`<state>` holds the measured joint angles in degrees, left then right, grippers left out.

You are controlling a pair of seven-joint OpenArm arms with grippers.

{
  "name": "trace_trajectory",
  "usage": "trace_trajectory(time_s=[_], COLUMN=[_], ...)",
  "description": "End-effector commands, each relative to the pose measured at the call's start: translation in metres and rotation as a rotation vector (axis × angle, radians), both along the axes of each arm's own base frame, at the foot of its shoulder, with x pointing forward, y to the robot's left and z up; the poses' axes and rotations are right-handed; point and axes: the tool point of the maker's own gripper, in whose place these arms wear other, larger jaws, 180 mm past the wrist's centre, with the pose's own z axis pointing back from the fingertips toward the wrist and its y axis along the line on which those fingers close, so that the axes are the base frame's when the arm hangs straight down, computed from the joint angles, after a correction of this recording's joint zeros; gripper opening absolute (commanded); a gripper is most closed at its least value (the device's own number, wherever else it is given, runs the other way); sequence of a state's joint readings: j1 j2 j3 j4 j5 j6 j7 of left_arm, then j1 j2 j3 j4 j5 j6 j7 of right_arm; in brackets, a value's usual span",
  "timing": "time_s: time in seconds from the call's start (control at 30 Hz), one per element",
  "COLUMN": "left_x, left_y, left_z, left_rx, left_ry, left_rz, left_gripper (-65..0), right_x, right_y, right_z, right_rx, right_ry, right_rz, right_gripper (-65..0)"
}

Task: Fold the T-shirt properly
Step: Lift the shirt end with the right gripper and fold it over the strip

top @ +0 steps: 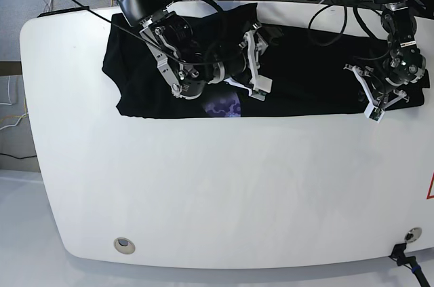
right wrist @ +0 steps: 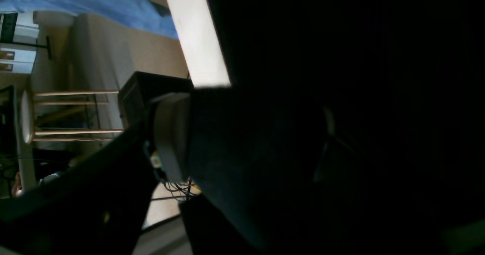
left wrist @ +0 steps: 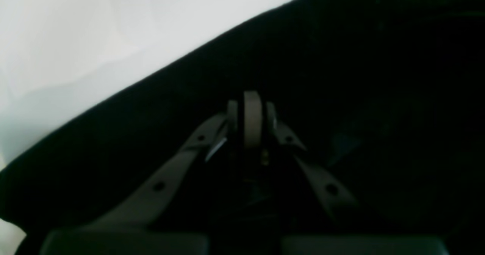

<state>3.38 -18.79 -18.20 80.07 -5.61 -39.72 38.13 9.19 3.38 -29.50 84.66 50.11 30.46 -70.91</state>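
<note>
Your black T-shirt (top: pixel 298 83) lies spread in a wide band toward 12 o'clock, purple print (top: pixel 224 105) showing at its near edge.

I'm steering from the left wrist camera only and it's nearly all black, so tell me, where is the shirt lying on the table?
Observer: The T-shirt lies stretched along the far edge of the white table, folded into a long band.
Operator: Where is my left gripper on it?
Observer: The left gripper is at the band's end on the base view's right, by the near corner.
Operator: And the other arm?
Observer: The right gripper is near the middle of the shirt, reaching across it.
Operator: Any print showing?
Observer: A small purple patch peeks out at the near edge, under the right arm.
</note>
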Motion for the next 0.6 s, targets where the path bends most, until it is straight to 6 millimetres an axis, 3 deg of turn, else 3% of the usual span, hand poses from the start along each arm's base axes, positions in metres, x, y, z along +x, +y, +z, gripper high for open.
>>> trace_trajectory(time_s=[0.0, 0.13, 0.2, 0.4, 0.57], left_x=[-0.003, -0.003, -0.003, 0.002, 0.002], left_y=[0.007, 0.007, 0.007, 0.008, 0.008], left_z=[0.0, 0.0, 0.0, 0.004, 0.004], left_rx=[0.036, 0.036, 0.036, 0.037, 0.037], left_ry=[0.026, 0.026, 0.026, 0.014, 0.014], left_rz=[-0.005, -0.005, -0.005, -0.005, -0.005], left_gripper=[-65.0, -65.0, -65.0, -65.0, -65.0], right_x=[0.01, 0.018, 0.037, 0.085, 0.11], right_y=[0.007, 0.009, 0.002, -0.029, -0.067], right_z=[0.015, 0.022, 0.031, 0.074, 0.077], right_rx=[0.041, 0.05, 0.059, 0.108, 0.087], right_ry=[-0.035, -0.055, -0.087, -0.236, -0.275], right_rz=[-0.007, -0.011, -0.056, -0.191, -0.306], right_gripper=[-26.5, -26.5, -26.5, -26.5, -26.5])
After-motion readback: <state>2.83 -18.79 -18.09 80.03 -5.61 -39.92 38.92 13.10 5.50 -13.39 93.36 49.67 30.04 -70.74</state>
